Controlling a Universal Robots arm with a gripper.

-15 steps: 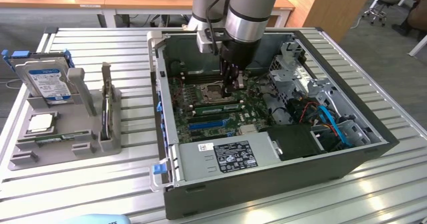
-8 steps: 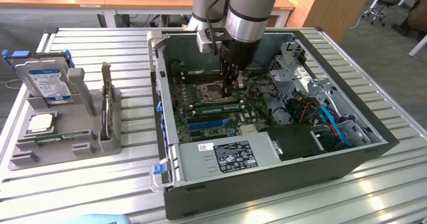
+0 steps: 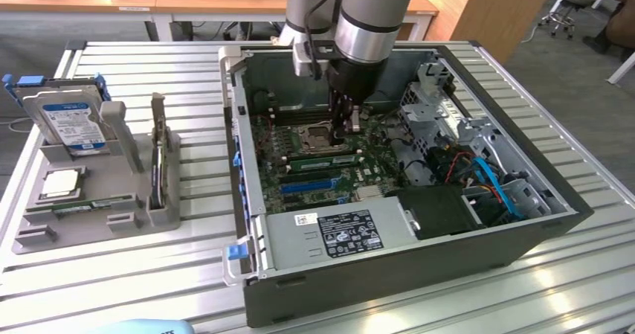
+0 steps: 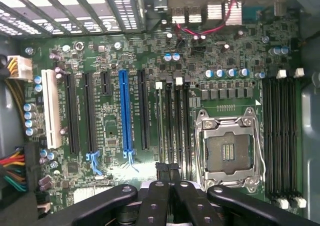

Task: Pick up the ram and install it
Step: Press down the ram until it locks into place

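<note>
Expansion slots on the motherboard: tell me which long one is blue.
The blue slot, flanked by black slots; the only other coloured one, the white slot, ends the row.

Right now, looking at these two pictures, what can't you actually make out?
- Exterior view: where the tool meets the motherboard; its own body hides the tips.
- Wrist view: whether the tool grips anything; its black links cover that spot.
- Exterior view: hard drive label print, too small.
- Exterior view: pale blue object, cut off by the bottom edge.
</note>
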